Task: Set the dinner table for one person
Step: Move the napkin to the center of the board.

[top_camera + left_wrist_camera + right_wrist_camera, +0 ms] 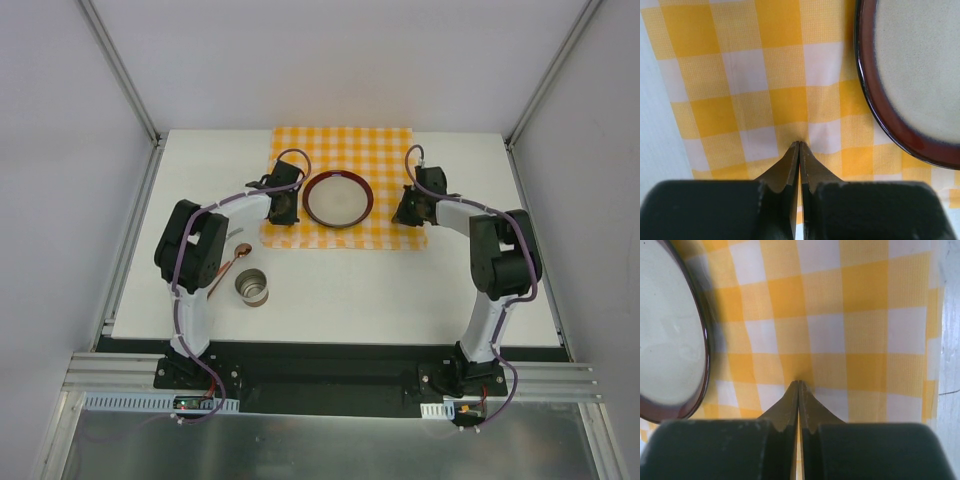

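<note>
A robotics lab cell: white panels (60, 110) in aluminium framing (118, 68) enclose the worktop (400, 295); left arm (190, 255) and right arm (503, 262) bolted to a metal rail (330, 378).

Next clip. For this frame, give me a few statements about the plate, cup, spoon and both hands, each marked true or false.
1. The plate sits on the checkered cloth. True.
2. The left hand is wide open. False: its fingers are closed together, tips at the cloth.
3. The cup stands on the cloth. False: it stands on the bare table, nearer the arms' bases than the cloth.
4. The right hand is shut, over the cloth to the right of the plate. True.
5. The spoon lies on the plate. False: it lies on the table just left of the cup, and the plate is empty.
</note>
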Controlling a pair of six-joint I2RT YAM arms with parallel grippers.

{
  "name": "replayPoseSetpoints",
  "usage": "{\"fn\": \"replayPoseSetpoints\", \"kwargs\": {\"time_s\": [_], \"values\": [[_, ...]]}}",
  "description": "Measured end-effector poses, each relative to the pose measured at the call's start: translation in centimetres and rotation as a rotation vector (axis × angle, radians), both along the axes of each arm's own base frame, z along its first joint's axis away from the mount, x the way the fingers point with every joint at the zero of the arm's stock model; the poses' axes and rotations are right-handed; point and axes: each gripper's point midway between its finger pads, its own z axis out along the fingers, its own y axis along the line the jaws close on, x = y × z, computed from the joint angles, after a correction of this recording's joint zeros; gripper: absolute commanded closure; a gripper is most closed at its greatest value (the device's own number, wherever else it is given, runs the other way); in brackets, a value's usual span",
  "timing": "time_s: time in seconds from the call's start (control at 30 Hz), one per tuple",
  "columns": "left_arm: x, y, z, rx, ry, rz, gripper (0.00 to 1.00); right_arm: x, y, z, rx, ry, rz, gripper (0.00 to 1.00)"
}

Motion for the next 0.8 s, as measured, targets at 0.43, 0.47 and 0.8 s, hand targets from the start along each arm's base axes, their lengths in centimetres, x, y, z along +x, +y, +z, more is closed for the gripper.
{"fn": "replayPoseSetpoints", "kwargs": {"time_s": [0.43,0.47,0.8], "values": [[-2.0,0.3,-0.1,-0.041,0.008,0.014,1.00,-3.5,-0.5,-0.1,0.065,-0.014,-0.073,1.00],[-2.2,0.3,-0.1,-0.045,0.011,0.016,1.00,-3.9,-0.5,-0.1,0.069,-0.014,-0.077,1.00],[-5.7,0.7,-0.1,-0.063,0.048,0.020,1.00,-6.5,-0.8,-0.2,0.099,-0.007,-0.102,1.00]]}}
